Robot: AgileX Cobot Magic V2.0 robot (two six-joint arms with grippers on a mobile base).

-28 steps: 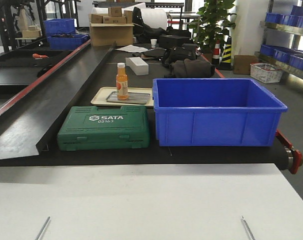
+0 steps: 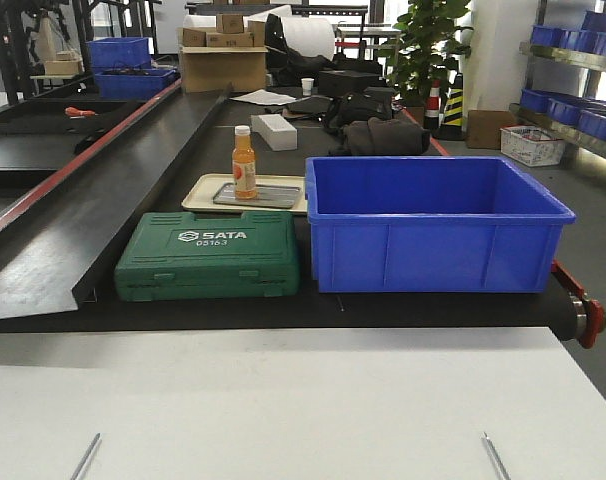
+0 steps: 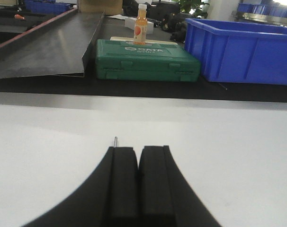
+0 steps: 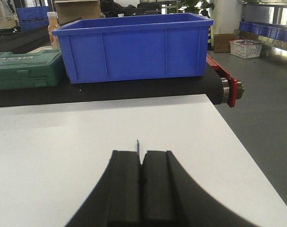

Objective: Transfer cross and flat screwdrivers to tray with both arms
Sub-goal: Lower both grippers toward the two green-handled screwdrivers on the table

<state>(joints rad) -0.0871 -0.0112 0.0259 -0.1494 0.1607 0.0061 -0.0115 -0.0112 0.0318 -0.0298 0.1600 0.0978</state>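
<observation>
No screwdriver handle shows in any view. The beige tray (image 2: 197, 190) lies on the black belt behind the green SATA tool case (image 2: 211, 255), which is closed. My left gripper (image 3: 138, 147) is shut, low over the white table (image 2: 303, 400). A thin metal rod (image 3: 115, 141) sticks out past its left finger. My right gripper (image 4: 142, 152) is shut too, with a thin rod tip (image 4: 138, 144) showing at the seam of its jaws. I cannot tell what these rods are. They also show in the front view, at the left (image 2: 84, 457) and at the right (image 2: 495, 456).
A large blue bin (image 2: 433, 225) stands right of the case; its inside is partly hidden. An orange bottle (image 2: 243, 162) and a grey plate (image 2: 263, 195) are on the tray. A slanted black metal sheet (image 2: 93, 210) lies to the left. The belt's red roller end (image 2: 588, 318) is at the right.
</observation>
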